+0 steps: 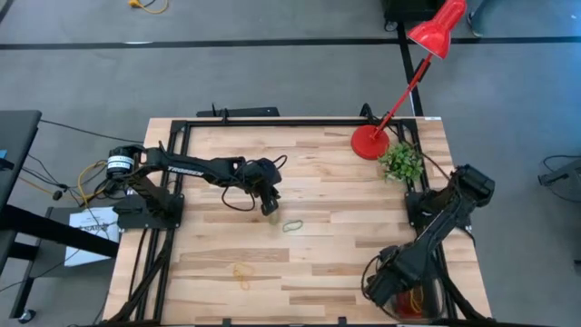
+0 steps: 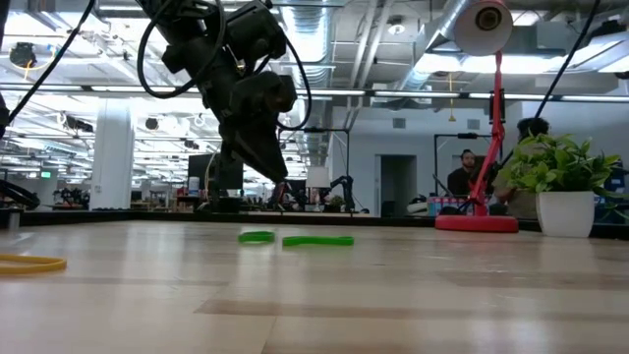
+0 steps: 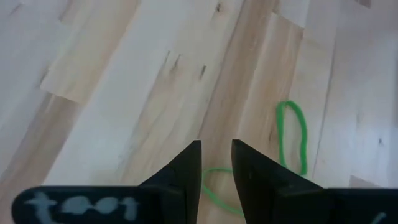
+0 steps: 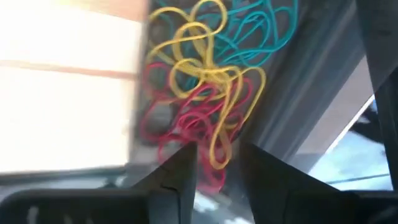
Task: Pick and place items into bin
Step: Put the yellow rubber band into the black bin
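The small dark grey translucent plastic bin [image 4: 311, 81] shows in the right wrist view, beneath the right arm at the near right corner of the pale wooden plank surface [image 1: 318, 182]; in the high view the arm partly hides it. Inside lies a tangled heap of thin rubber-band loops [image 4: 205, 81] in yellow, red and teal. The right tool [image 4: 217, 168] hangs just over this heap, its two dark fingers apart with a narrow gap, a yellow loop hanging between them; whether they touch it I cannot tell.

The left arm reaches from the left edge towards the middle of the surface. The left tool [image 1: 270, 207] points down, its tips well above the wood, fingers slightly apart and gripping nothing. Below its tips lie two thin green rubber loops: one oval green loop [image 3: 292, 137] stretched out flat, and a second green loop [image 3: 217, 186] partly hidden behind the fingers. In the low view both lie flat, near each other but apart.

A thin yellow rubber loop [image 1: 241, 271] rests well apart from them, nearer the front edge.

At the far right stand a red desk lamp with a round base [image 1: 370, 142] and, just beside it, a small green potted plant [image 1: 401, 162].
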